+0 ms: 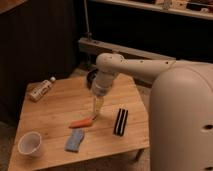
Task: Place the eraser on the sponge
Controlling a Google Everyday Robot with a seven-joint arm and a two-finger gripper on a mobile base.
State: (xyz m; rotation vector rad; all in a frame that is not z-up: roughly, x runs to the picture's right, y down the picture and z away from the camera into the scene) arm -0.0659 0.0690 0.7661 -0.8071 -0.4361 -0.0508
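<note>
Tool (95, 113) hangs tip-down over the middle of the counter (55, 107), fingers spread, well above the orange carrot-shaped object (82, 123). I note bare wood between that tip and the eraser (120, 121), so the lane is clear. Nothing crowds the eraser's top or long sides. The sponge (75, 140) lies just in front of the carrot shape, so access is tight on that side; its top is free. White cup (30, 144) and bottle (41, 90) stand well apart from both.

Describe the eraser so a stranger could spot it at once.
On the wooden table, look right of the gripper, which hangs well above the orange carrot. The eraser lies there: the only black block, with two pale stripes lengthwise.
</note>
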